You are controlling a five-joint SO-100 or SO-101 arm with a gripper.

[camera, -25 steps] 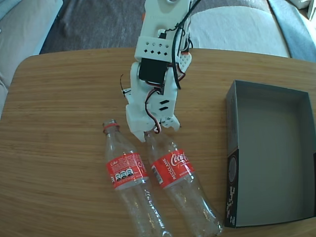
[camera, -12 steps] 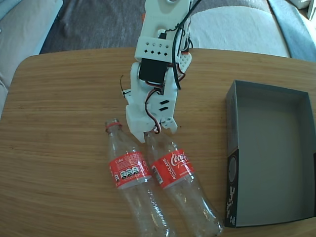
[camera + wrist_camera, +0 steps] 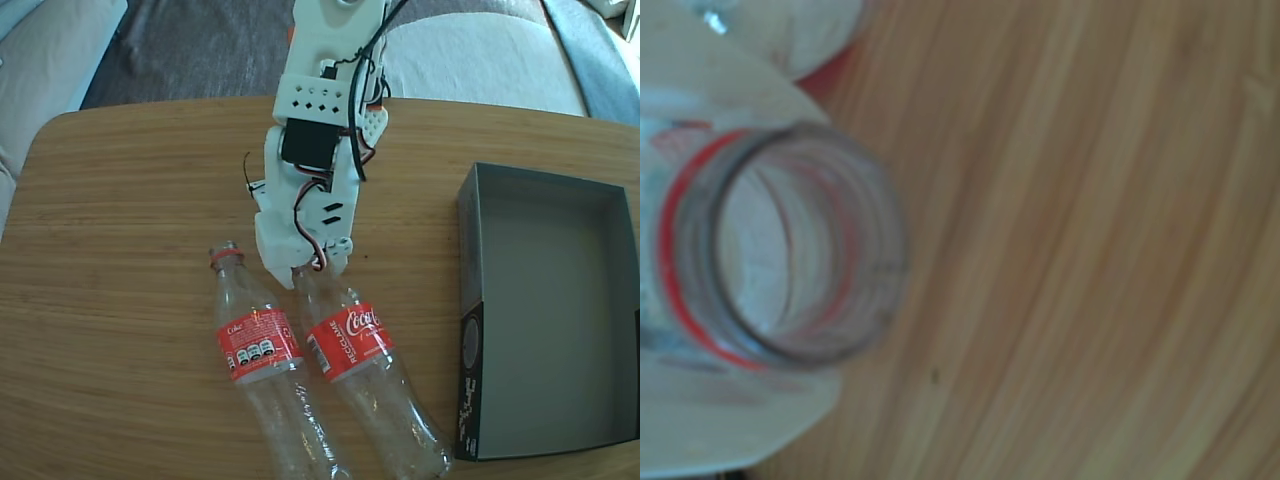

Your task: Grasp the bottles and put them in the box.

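In the fixed view, nearest the bottom edge lie two clear plastic Coca-Cola bottles on a wooden table (image 3: 120,300), side by side and angled so that their bases point toward the lower right and their open necks toward the upper left. The left bottle (image 3: 262,362) has a red wrap label with small white print and a row of dark marks, and a red ring around its capless neck; its base runs off the bottom of the frame. The right bottle (image 3: 365,375) carries a red label with the white Coca-Cola script and lies just beside the first, their labels almost touching. Its base ends close to the near corner of the box (image 3: 548,310), at the right of the frame: a shallow rectangular cardboard box, dark grey inside, its black outer side bearing white printed marks.

Farther up, in the middle of the frame, the white arm reaches down and its gripper (image 3: 305,272) sits over the right bottle's neck, hiding it. Whether the fingers press the neck cannot be told.

In the wrist view, blurred, the open mouth of the bottle (image 3: 780,250) with its red ring fills the left side, against a pale gripper part, with wood grain to the right.
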